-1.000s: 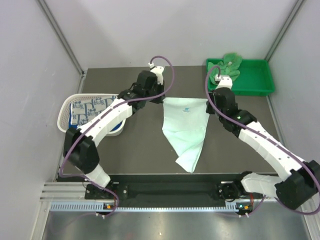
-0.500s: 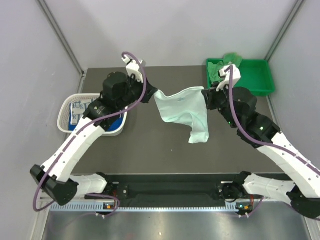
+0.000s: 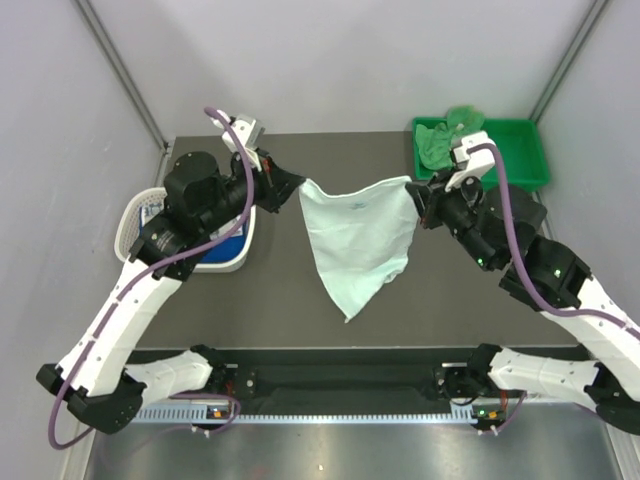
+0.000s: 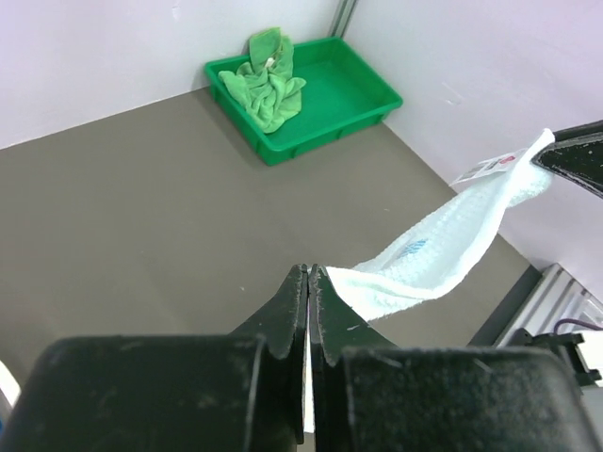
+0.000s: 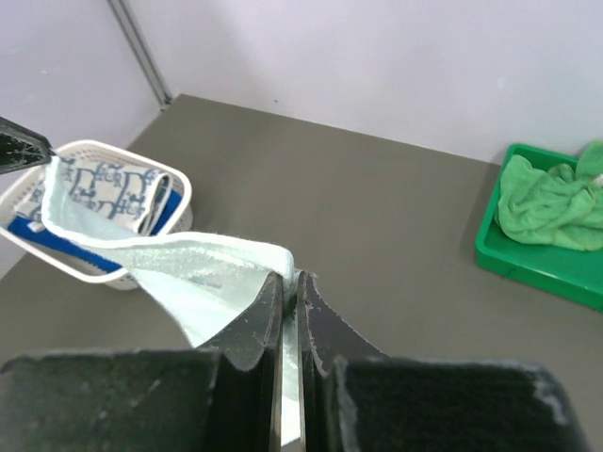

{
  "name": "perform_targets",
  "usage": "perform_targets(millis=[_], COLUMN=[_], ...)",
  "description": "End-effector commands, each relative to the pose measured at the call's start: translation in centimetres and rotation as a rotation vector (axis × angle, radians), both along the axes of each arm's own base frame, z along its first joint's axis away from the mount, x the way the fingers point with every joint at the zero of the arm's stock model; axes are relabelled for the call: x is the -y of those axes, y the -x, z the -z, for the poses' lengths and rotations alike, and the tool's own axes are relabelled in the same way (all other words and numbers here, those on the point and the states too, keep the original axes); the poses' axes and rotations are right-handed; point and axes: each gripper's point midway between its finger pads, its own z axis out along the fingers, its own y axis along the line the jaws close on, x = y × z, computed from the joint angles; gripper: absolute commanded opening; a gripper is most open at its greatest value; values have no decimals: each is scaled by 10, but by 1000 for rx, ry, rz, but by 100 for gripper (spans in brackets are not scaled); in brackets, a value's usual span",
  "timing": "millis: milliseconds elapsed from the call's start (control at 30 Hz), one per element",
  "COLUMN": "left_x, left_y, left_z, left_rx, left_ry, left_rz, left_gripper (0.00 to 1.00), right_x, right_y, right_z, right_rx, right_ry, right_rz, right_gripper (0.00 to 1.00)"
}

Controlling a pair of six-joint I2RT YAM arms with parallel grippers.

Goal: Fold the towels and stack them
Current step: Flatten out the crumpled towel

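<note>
A pale mint-white towel (image 3: pixel 355 235) hangs in the air over the middle of the table, stretched by its two upper corners. My left gripper (image 3: pixel 297 188) is shut on the left corner, with the cloth (image 4: pixel 443 250) running off to the right of my left gripper (image 4: pixel 309 273). My right gripper (image 3: pixel 412 190) is shut on the right corner, and the same cloth (image 5: pixel 188 273) drapes left of my right gripper (image 5: pixel 290 278). A bright green towel (image 3: pixel 440 140) lies crumpled in the green tray (image 3: pixel 515 160). A blue-grey patterned towel (image 5: pixel 113 184) and a royal blue towel (image 5: pixel 38 235) sit in the basket.
The white lattice basket (image 3: pixel 132 225) stands at the table's left side, partly under my left arm. The green tray sits at the back right corner. Grey walls close in the table at the back and on both sides.
The mint-white towel was held lower over the table a second ago. Both grippers have since risen with its far corners, and it now hangs between them.
</note>
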Motion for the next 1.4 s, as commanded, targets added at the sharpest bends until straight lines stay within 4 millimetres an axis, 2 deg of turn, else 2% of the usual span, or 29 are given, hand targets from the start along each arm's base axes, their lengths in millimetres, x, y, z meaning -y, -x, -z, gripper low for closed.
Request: perform_targets(millis=[0, 200, 367, 433, 667, 1067, 1367], left_x=[-4, -10, -9, -9, -12, -19, -23], left_y=[20, 26, 18, 18, 34, 57, 69], left_z=[-39, -66, -75, -78, -107, -139, -146], left_rx=[65, 102, 106, 111, 153, 190, 198], left_ry=[68, 107, 110, 114, 154, 200, 218], left_rz=[34, 27, 1, 6, 36, 78, 98], left_gripper=[0, 0, 0, 0, 0, 0, 0], right_x=[6, 8, 5, 6, 10, 8, 0], right_y=[15, 24, 17, 23, 35, 49, 58], right_z=[-32, -59, -69, -82, -106, -127, -131], right_rx=[53, 87, 94, 117, 148, 171, 169], right_ry=[-52, -70, -43, -74, -106, -172, -193], right_rz=[-25, -57, -39, -64, -112, -180, -249], right_gripper=[0, 0, 0, 0, 0, 0, 0])
